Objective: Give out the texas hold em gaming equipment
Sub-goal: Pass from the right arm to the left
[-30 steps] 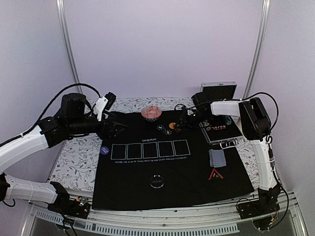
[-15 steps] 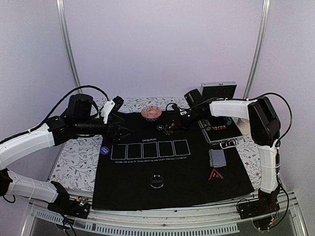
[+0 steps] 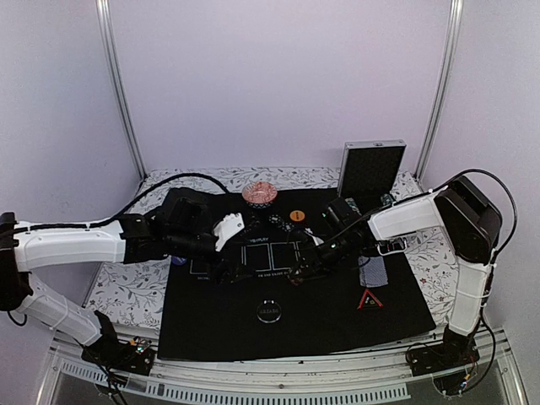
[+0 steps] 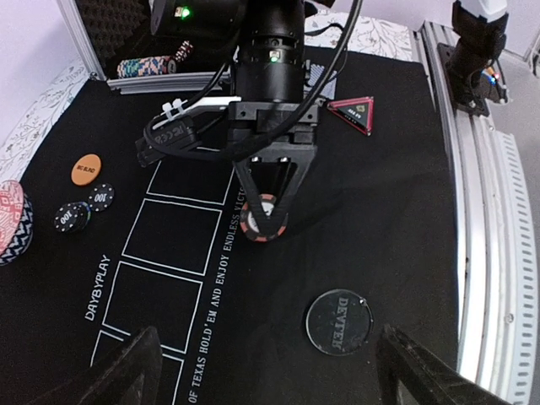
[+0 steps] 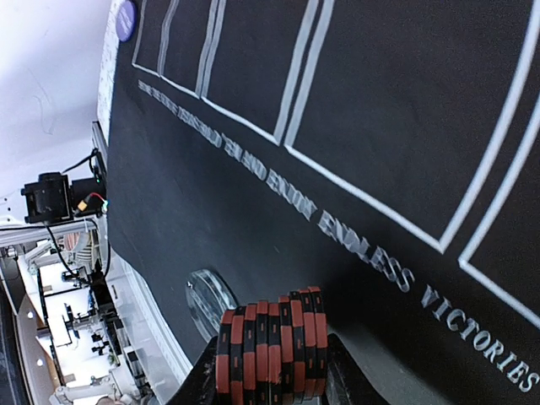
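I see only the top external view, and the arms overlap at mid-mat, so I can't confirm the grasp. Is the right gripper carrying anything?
Observer: Yes. The wrist views show the right gripper shut on a stack of red-and-black chips.
Operator: And the left gripper?
Observer: The left gripper is open and empty, above the mat, with the black round button just ahead of it.
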`<state>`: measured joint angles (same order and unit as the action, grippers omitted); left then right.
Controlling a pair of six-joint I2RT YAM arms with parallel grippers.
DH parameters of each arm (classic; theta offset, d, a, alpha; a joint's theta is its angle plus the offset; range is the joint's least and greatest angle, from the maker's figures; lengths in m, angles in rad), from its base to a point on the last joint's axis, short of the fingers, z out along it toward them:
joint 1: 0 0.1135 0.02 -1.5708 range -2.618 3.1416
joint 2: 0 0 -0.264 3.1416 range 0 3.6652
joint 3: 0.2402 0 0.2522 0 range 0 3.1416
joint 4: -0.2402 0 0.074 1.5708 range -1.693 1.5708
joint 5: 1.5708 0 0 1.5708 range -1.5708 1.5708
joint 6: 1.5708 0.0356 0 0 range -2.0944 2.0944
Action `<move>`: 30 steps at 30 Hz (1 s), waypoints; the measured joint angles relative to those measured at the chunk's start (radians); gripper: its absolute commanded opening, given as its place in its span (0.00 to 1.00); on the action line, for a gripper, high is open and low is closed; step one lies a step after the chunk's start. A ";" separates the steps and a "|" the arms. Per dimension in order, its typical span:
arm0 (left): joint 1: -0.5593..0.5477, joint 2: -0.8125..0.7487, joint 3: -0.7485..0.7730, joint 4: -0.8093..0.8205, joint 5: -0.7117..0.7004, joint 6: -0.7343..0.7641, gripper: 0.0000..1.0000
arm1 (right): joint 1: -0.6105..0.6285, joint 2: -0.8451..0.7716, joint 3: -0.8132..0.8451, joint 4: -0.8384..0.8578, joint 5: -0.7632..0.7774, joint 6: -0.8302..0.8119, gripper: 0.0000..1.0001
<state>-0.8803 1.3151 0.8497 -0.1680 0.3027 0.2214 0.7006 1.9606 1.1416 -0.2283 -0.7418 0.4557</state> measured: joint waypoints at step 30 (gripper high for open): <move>-0.155 0.690 0.229 0.348 -0.190 0.312 0.71 | -0.072 -0.012 -0.193 0.248 -0.132 0.052 0.12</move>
<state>-1.0355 2.0052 1.0786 0.1799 0.1123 0.5335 0.6281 1.9488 0.9489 0.0196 -0.8734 0.5076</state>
